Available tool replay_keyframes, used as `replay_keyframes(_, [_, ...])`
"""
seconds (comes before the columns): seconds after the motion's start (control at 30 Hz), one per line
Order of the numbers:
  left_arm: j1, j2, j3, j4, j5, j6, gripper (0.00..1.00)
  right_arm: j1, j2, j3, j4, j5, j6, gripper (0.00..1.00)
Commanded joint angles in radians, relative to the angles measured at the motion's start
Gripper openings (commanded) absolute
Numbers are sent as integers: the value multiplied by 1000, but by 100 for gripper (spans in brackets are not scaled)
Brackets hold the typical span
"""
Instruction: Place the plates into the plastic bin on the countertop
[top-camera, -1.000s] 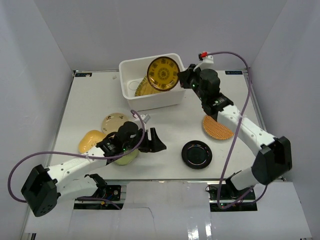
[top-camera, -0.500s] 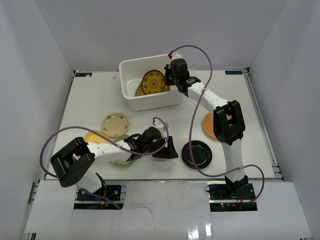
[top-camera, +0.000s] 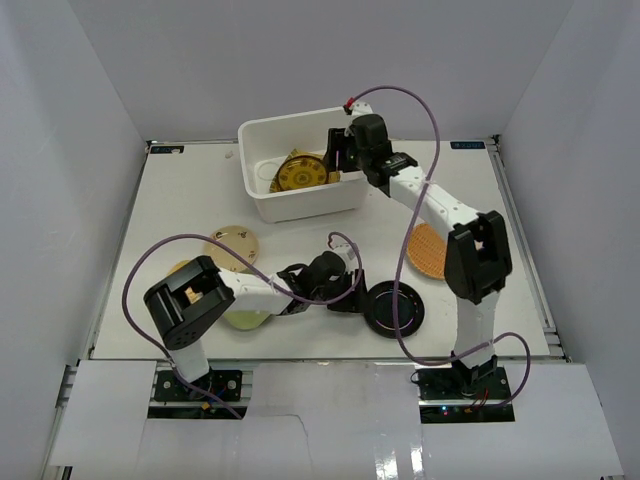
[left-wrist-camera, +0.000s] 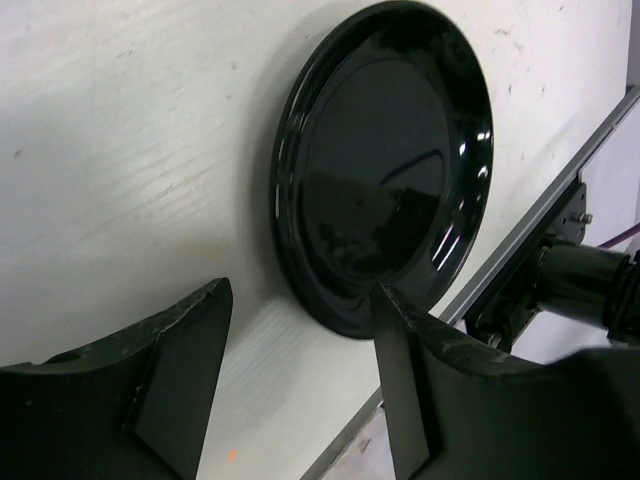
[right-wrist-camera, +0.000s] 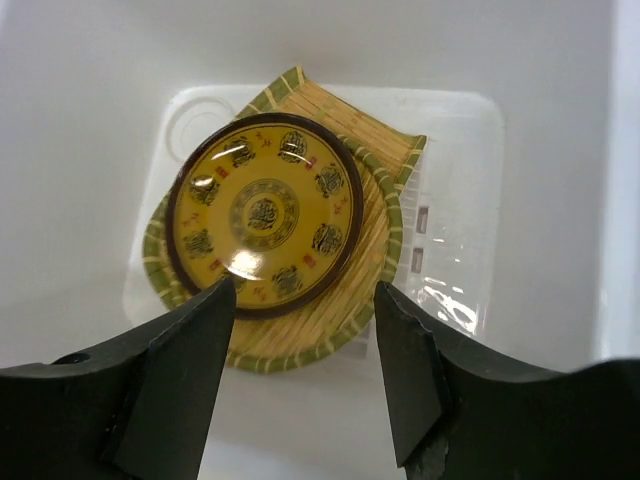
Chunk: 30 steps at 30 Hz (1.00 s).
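Black glossy plate (left-wrist-camera: 385, 165) lay flat on the surface (top-camera: 180, 190) near its front edge, just ahead of the left hand (left-wrist-camera: 300, 295). That hand's fingers were spread w/ nothing between them. One fingertip sat at the plate's near rim; contact or not, couldn't tell. Left hand was clearly the nearer one. The right hand (right-wrist-camera: 305, 290) hung well apart over the bin (top-camera: 300, 205), also spread and empty, to the right of the gold plate (right-wrist-camera: 263, 213), which rested on a woven tray (right-wrist-camera: 370, 150) inside. Being round, the black plate had no long axis, so prob. the rim facing the left hand was the only hold. Orange woven plate (top-camera: 428, 250) and beige plate (top-camera: 232, 243) lay outside the bin.
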<state>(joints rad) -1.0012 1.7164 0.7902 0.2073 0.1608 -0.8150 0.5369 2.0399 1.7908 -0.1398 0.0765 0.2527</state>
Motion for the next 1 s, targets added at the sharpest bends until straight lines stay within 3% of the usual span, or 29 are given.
replay_keyframes(0.0, [-16, 44, 35, 17, -32, -10, 68, -3, -231, -103, 49, -49, -6, 64])
replay_keyframes(0.13, [-20, 97, 70, 12, -53, -7, 61, -3, -502, -435, 164, -131, 40, 61])
replay_keyframes(0.23, [-20, 109, 80, -6, -98, -1, 50, -5, -670, -632, 198, -150, 66, 59])
replay_keyframes(0.27, [-19, 111, 84, -11, -119, 0, 40, -5, -710, -683, 212, -150, 83, 59])
replay_keyframes(0.37, [-19, 121, 87, -32, -145, 4, 24, -2, -851, -824, 232, -165, 106, 58])
replay_keyframes(0.4, [-20, 121, 93, -49, -179, 5, 9, -2, -910, -850, 227, -168, 111, 58])
replay_keyframes(0.43, [-19, 120, 92, -54, -187, 4, 2, -2, -941, -875, 224, -169, 111, 58])
replay_keyframes(0.57, [-16, 59, 58, -43, -211, 5, 0, -2, -1084, -979, 157, -149, 88, 58])
replay_keyframes(0.7, [15, -104, 46, -59, -211, 10, 0, -3, -1252, -1013, 37, -107, 65, 56])
replay_keyframes(0.8, [71, -205, 44, -65, -185, 14, 0, -3, -1349, -1016, -12, -48, 65, 40])
replay_keyframes(0.83, [90, -268, 47, -69, -178, 17, 0, -2, -1371, -1015, -23, -18, 65, 32])
replay_keyframes(0.87, [136, -291, 67, -81, -162, 20, 0, -2, -1391, -1013, -30, -5, 65, 17])
replay_keyframes(0.93, [226, -342, 125, -120, -115, 39, 0, -2, -1438, -1010, -41, 31, 65, 8])
replay_keyframes(0.97, [255, -348, 150, -137, -109, 46, 0, -3, -1449, -1010, -46, 37, 65, 8])
